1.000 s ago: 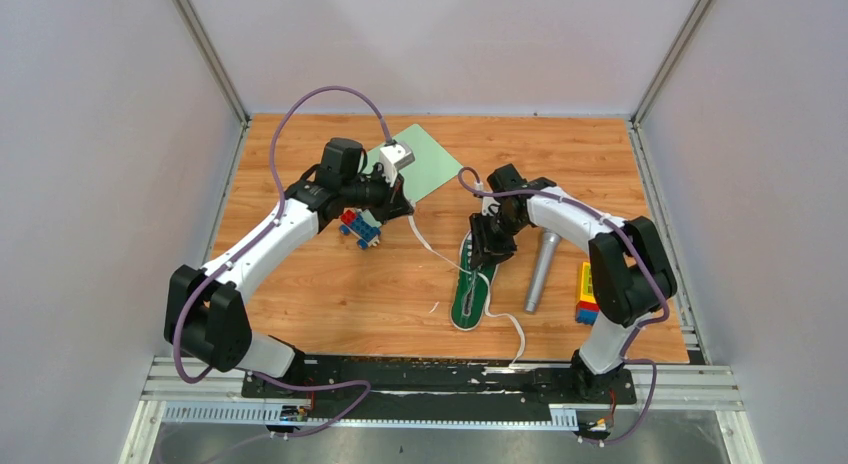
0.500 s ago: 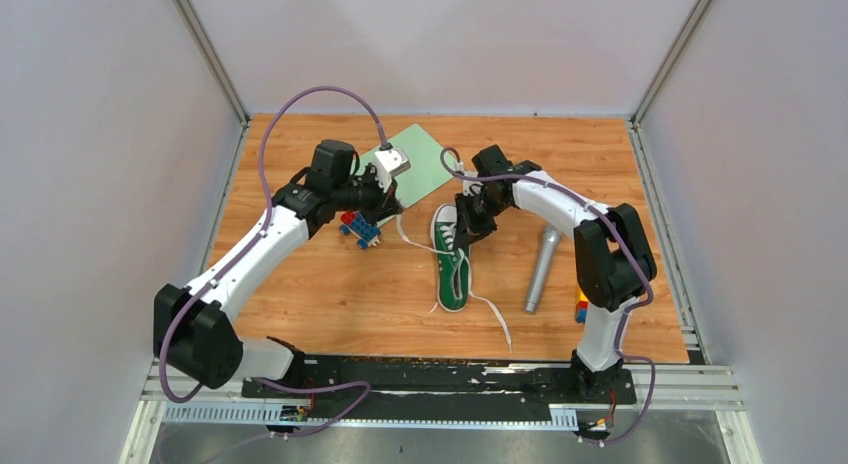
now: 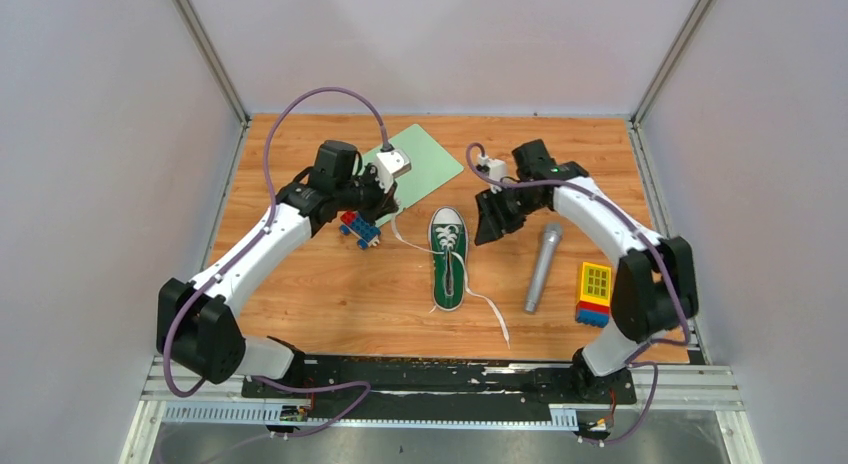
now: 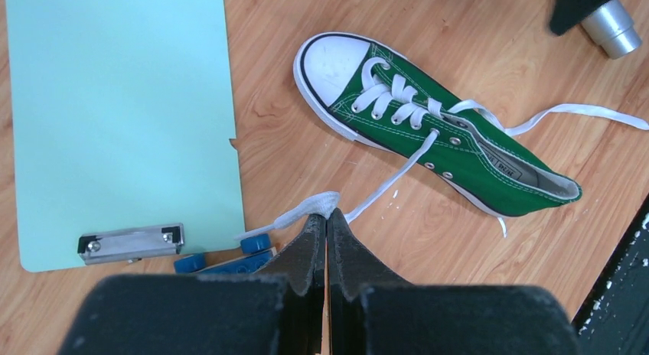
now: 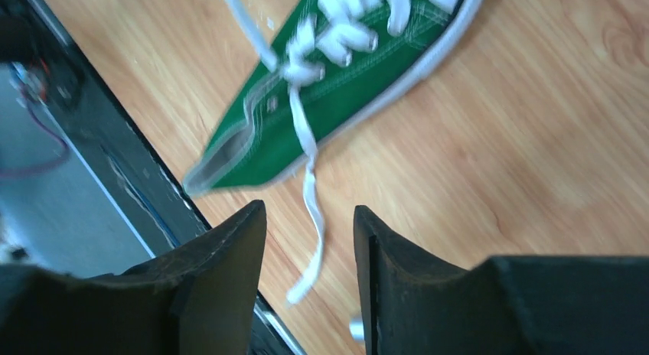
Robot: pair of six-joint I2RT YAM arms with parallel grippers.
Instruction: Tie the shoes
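Nearest the arm bases, one long white lace trailed loose from the shoe across the wooden table toward the near edge, with nothing holding it. Just behind it, near the middle of the table, the small green canvas sneaker with white rubber sole and toe cap stood upright, heel near and toe away, untied. To its right lay the grey cylindrical microphone, and further right a yellow, red and blue stack of toy bricks. The other white lace ran leftward from the eyelets to the left gripper, whose jaws were pressed together on its tip, beside a blue and red brick piece. The right gripper hovered just right of the toe cap, jaws partly apart and empty. Farthest back lay the pale green clipboard with a metal clip. The step in hand looked like gathering the laces: one end secured, the second not yet taken. The next move seemed to call for the right gripper to drop onto the loose lace and pinch it, so the two could be crossed over the tongue.
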